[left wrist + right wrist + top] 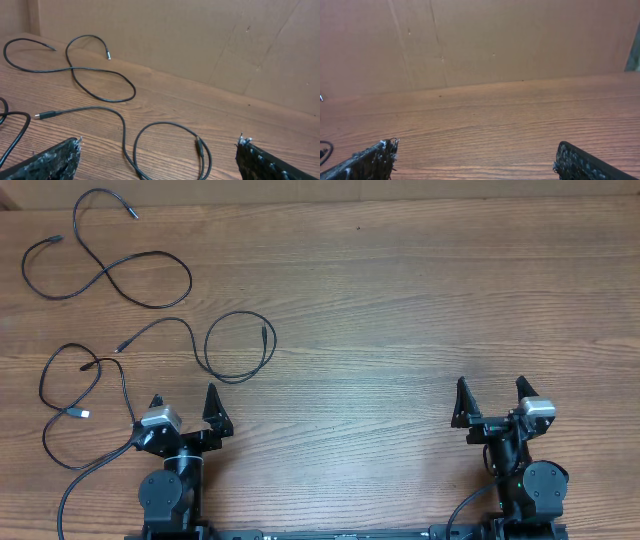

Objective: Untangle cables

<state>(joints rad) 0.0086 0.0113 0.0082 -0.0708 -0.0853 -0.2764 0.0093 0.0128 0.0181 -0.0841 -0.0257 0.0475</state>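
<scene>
Three thin black cables lie apart on the left of the wooden table. One makes a figure-eight (110,268) (71,69) at the far left. A second forms a round loop (240,380) (165,123) just ahead of my left gripper (185,395) (158,144), which is open and holds nothing. The third (42,385) (15,116) lies in loose loops left of that gripper, its pale tip (80,413) beside it. My right gripper (490,381) (476,150) stands open over bare wood at the near right, far from the cables.
A brown cardboard wall (200,35) (495,40) runs along the table's far edge. Both arm bases (165,495) (530,490) sit at the near edge, with a thicker arm wire (80,480) trailing by the left base.
</scene>
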